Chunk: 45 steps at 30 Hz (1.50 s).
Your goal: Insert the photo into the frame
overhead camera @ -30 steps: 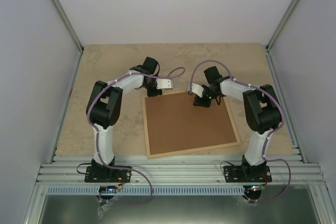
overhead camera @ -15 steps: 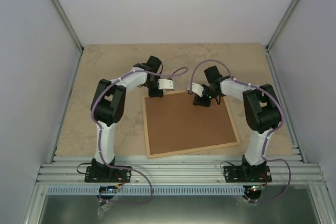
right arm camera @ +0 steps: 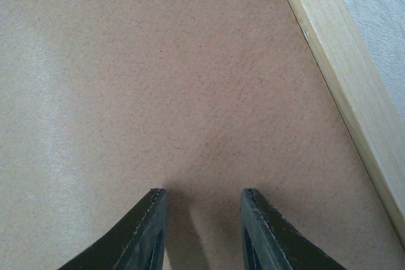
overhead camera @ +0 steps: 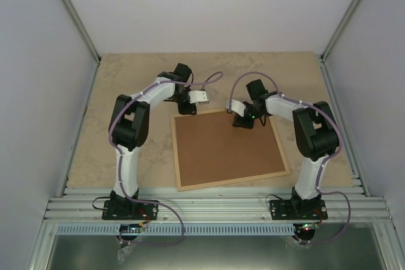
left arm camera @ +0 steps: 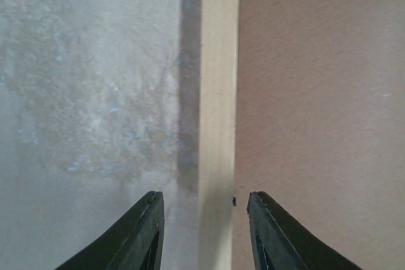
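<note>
Frame (left arm camera: 218, 93): flat on table (overhead camera: 126, 80), back side up, betw the 2 arms.
Photo: not visible in any view; may be under the board, can't tell.
Inside frame: brown backing board (overhead camera: 228, 150), fills it rail to rail.
L gripper (left arm camera: 204, 195): jaws apart, straddling far-left rail, not clamped.
R gripper (right arm camera: 201, 191): jaws apart, tips low over board nr far edge; contact unclear.
Step, prob: seating board. Press straight down w/ R, steady rail w/ L, no sideways drag.
</note>
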Tool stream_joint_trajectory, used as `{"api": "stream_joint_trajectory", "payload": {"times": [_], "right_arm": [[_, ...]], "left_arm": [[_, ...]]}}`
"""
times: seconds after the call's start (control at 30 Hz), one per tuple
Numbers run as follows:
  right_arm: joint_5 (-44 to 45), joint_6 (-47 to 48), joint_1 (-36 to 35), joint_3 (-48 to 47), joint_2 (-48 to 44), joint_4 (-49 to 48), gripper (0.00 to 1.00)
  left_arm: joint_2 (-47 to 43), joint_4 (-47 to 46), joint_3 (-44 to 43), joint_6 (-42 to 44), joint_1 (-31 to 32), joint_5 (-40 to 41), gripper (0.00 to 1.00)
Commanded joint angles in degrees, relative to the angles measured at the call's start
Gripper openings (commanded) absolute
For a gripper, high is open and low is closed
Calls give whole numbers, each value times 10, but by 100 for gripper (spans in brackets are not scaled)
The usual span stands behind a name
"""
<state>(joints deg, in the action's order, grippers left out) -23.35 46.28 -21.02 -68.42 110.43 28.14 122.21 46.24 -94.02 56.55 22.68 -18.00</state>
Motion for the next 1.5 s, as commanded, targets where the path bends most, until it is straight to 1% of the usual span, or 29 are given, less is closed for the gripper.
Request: {"api": "stream_joint_trajectory", "payload": {"times": [0.0,0.3,0.47,0.57,0.7,0.8,1.03,1.2,1.33,1.47], "right_arm": [[39,5,7,8,26,-9,34],[42,4,7,8,25,-9,34],[42,2,7,9,25,-9,34],[42,2,7,9,25,-8,34],[44,2,7,8,26,-8,34],[43,3,7,8,27,-9,34],[41,3,7,3,32,-9,34],[42,3,7,4,31,-8,33],[43,3,7,5,30,-9,33],[42,3,7,4,31,-8,33]], "left_arm": [[2,-26,5,-9,-4,21,40],[10,-42,36,6,-4,39,40],[15,-56,50,-3,-4,51,40],[22,-55,40,-12,-4,52,40],[-2,-36,39,2,-7,10,39],[-12,-22,27,1,-7,-3,38],[-3,-29,21,-6,-7,9,38],[0,-30,11,-14,-8,-1,37],[1,-29,4,-13,-8,-2,34],[8,-33,11,-7,-8,10,34]]}}
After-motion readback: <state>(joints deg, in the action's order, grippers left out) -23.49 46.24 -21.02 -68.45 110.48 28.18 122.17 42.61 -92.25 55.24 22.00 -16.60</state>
